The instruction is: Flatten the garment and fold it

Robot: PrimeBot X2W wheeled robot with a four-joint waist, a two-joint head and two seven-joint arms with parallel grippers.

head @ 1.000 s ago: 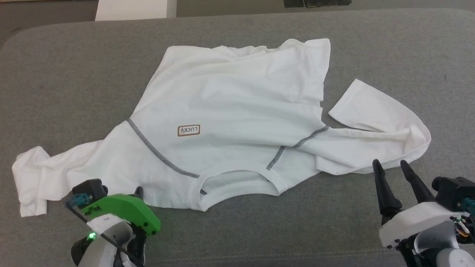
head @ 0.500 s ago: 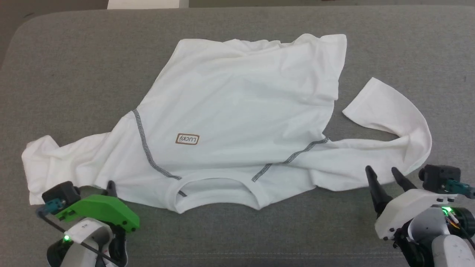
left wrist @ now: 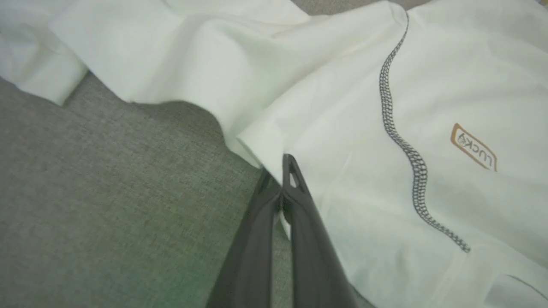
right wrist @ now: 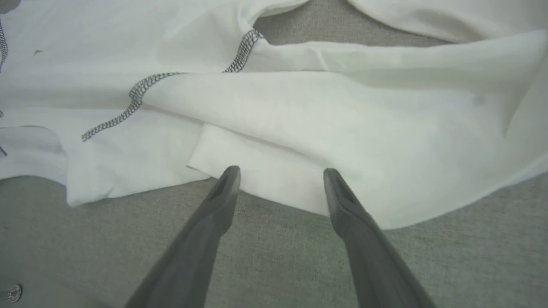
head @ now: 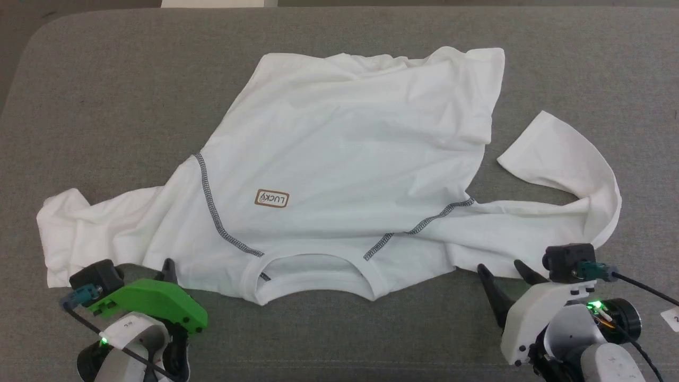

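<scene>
We have the garment [head: 345,143] spread on the grey tabletop [head: 106,95], collar [head: 313,263] nearest us, hem skewed; the left gripper [left wrist: 279,171] has its jaws pinched tight on the shoulder edge, beside the bunched sleeve [head: 69,233]; the right gripper [right wrist: 281,173] hangs with jaws wide apart and empty, just short of the doubled-back sleeve [head: 562,159]; the risk, we reckon: thin cloth slides out of that narrow pinch under a pull, or the right jaws catch both layers and drag in a fresh crease.
</scene>
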